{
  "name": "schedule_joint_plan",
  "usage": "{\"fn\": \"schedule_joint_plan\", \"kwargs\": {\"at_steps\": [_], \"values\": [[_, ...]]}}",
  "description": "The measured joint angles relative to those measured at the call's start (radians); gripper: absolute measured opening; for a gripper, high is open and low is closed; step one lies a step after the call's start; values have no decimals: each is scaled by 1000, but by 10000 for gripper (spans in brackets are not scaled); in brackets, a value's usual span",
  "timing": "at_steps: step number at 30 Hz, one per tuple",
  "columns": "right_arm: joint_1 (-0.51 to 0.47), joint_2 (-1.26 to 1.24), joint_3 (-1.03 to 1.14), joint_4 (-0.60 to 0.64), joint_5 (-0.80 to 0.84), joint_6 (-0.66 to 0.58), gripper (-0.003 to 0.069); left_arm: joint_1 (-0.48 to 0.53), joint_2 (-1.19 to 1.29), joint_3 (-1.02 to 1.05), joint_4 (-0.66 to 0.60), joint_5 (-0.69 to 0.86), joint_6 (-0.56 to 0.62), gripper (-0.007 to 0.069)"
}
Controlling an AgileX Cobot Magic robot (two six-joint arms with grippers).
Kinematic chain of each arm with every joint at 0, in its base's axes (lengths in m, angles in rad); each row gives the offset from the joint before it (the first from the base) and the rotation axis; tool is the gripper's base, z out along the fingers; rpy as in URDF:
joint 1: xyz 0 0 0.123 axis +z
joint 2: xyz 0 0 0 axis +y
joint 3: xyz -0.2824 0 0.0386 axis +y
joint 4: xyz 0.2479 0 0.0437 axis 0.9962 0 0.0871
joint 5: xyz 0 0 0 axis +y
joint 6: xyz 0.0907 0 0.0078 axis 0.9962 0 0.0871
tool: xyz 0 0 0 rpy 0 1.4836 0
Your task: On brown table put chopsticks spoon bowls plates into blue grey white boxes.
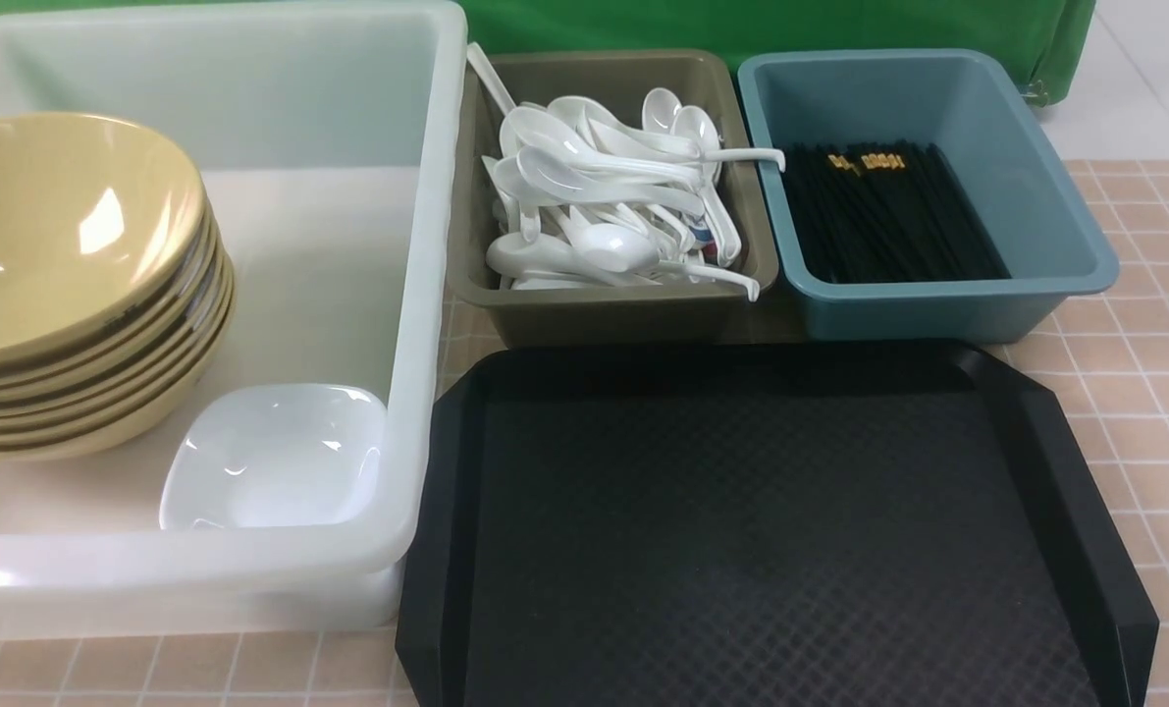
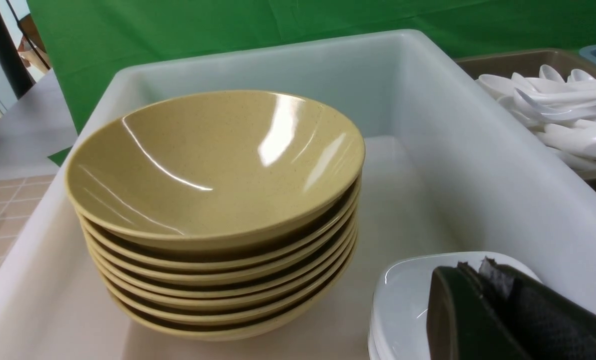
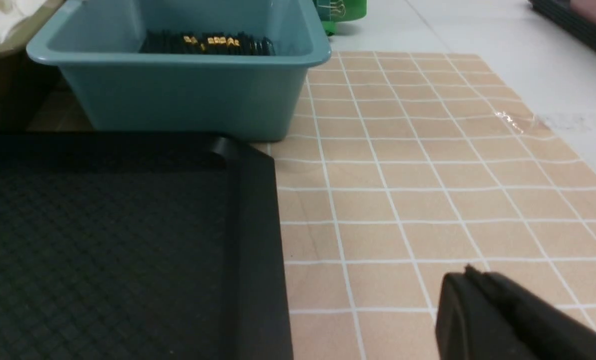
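While both my claws sit clenched on nothing, the stock reads as follows.

Left claw (image 2: pixel 470 272): mine, jaws pressed together, nothing between them; it hangs in front of the white tub, short of the white plates.
Right claw (image 3: pixel 470 275): mine, jaws pressed together, holding nothing; it hangs over bare tiles of the desk, beside the black tray.
Plates (image 1: pixel 275 457): small glossy white rounded-square dishes, stacked in the near corner of the white tub; how many I cannot tell.
Bowls (image 1: pixel 74 265): mustard-yellow, glossy, nested in one stack, mouths up, the stack leaning a little; in the white tub, just beside the plates.
White tub (image 1: pixel 425 295): largest bin, translucent, on the left of the desk.
Grey bin (image 1: pixel 604 309): grey-brown, rectangular, between the white tub and the blue bin.
Spoons (image 1: pixel 604 206): glossy white soup spoons, heaped loosely in the grey bin; some handles reach over its rim.
Blue bin (image 1: pixel 947 304): teal, on the right, just beside the grey bin.
Chopsticks (image 1: pixel 883 216): black sticks, gold bands at the far ends, lying side by side in the blue bin.
Black tray (image 1: pixel 770 530): textured, corners cut, nearest to me, in front of the grey and blue bins.
Desk (image 1: pixel 1143 363): pinkish-tan square tiles, pale grout.
Green cloth (image 1: pixel 741 25): hangs behind the bins.
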Motion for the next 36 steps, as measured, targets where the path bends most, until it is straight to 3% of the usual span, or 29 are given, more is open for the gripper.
{"fn": "schedule_joint_plan", "kwargs": {"at_steps": [32,36], "values": [[0,0,-1,0,5,13,48,0,0,10,0,-2,0,1],[0,0,-1,0,5,13,50,0,-12,78,14,-68,0,1]]}}
